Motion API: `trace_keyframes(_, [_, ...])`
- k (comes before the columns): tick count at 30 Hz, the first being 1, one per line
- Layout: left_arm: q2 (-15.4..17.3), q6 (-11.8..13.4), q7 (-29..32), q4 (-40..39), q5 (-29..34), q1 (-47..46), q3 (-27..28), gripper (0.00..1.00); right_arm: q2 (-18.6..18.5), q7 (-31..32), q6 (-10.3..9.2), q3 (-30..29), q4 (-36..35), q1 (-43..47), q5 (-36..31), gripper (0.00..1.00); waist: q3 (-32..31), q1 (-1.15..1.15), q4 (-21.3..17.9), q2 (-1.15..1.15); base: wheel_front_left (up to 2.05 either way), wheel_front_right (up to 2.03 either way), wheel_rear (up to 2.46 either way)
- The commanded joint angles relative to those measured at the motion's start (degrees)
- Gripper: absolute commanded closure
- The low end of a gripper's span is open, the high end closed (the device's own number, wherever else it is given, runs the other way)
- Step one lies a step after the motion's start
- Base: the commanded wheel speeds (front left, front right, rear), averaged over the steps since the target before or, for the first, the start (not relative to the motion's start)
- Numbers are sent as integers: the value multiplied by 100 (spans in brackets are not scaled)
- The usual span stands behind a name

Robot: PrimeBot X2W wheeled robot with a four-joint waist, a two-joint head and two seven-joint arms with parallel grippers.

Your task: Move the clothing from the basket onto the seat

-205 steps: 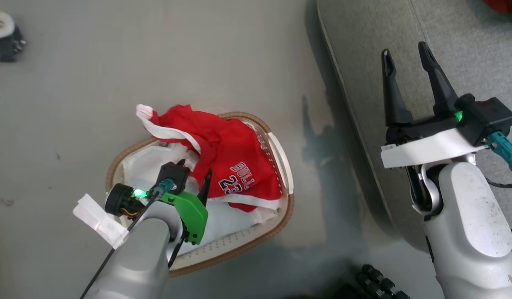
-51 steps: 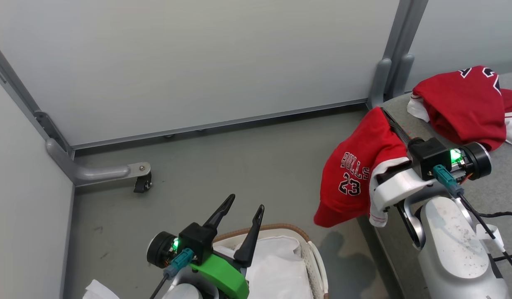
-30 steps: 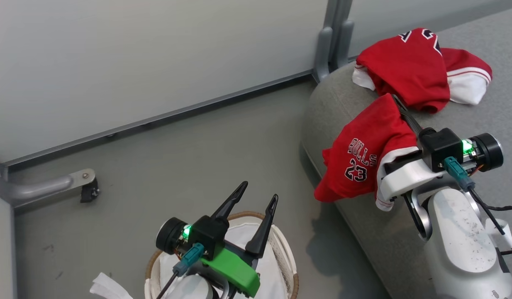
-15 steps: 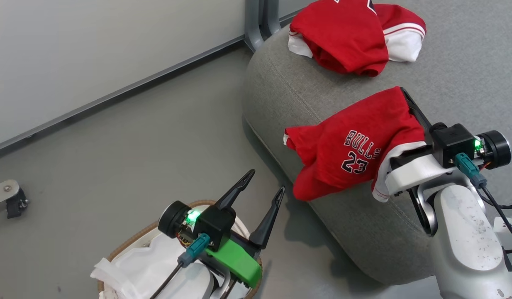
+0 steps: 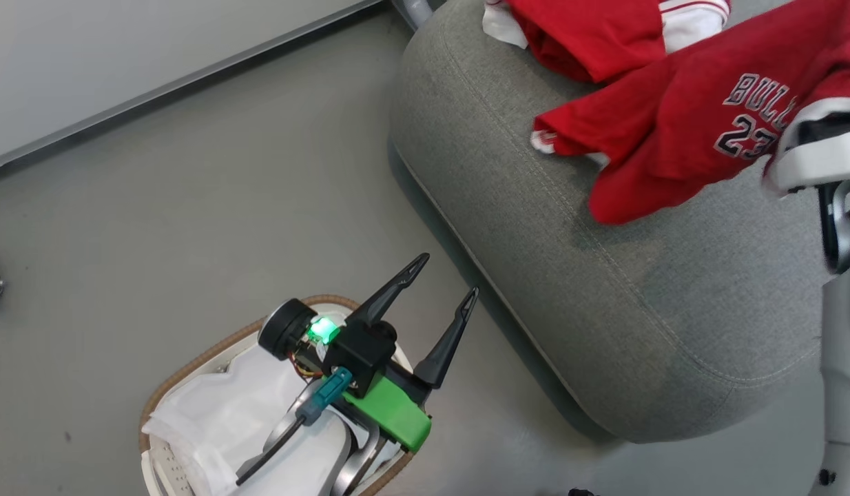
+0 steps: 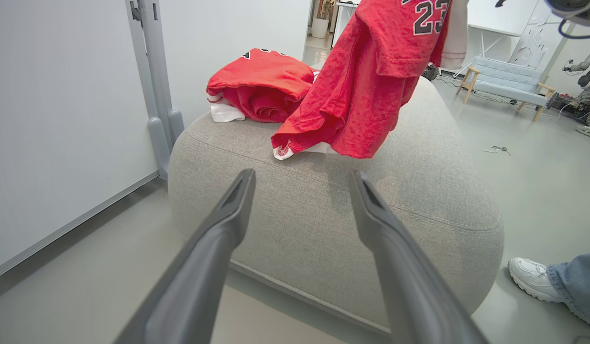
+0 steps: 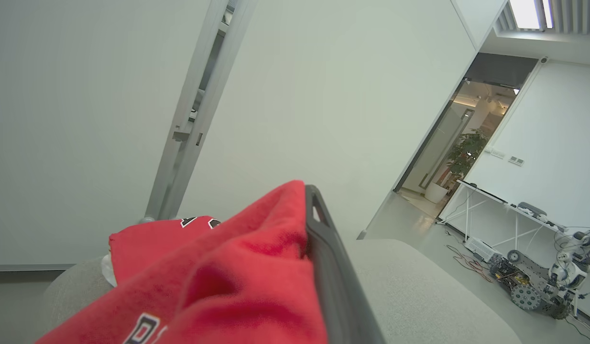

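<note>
**Right gripper.** The right gripper (image 7: pixel 310 200) is clenching a fold of the BULLS 23 garment (image 5: pixel 673 124). One dark finger (image 7: pixel 326 267) is showing along the cloth's edge; the other is lying hidden under the fabric. The garment is hanging from the gripper over the seat (image 5: pixel 604 310), and its lower hem is touching the grey cushion toward the left edge.

**Second item.** The second red garment (image 5: pixel 590 34) is lying bunched at the far end of the seat, just beside the hanging one. Whether the two are touching cannot be told.

**Left gripper.** The left gripper (image 5: pixel 447 275) is standing released, jaws spread wide with nothing between them. It is hovering over the right part of the basket (image 5: pixel 191 365) and pointing toward the seat.

**Basket.** The basket is sitting on the floor (image 5: pixel 191 207) at the near left, apart from the seat. The white liner cloth (image 5: pixel 218 420) is lying crumpled inside it.

**Surroundings.** A person's shoe (image 6: pixel 531 279) is resting on the floor near the right side of the seat.
</note>
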Motion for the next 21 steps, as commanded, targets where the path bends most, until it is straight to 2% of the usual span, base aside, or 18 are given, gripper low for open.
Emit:
trace_keyframes(1, [58,-21,-4,-16,15,-156,15,0,-143,-1,-8,-50,19,-209,-40,100,330,0,258,0,0,0,0])
trace_keyframes(6, [119,-19,-4,-86,93,-430,0,0,-681,0,-8,-207,321,-822,-66,100,790,0,536,0,0,0,0])
trace_keyframes(12, [206,-19,-4,-156,205,-795,-91,0,-1119,0,-8,-505,1252,-1653,-89,100,1412,0,874,0,0,0,0])
trace_keyframes(21, [332,-19,-3,-258,367,-1191,-162,0,-1148,0,-8,-783,2207,-2486,-514,100,2061,0,1235,0,0,0,0])
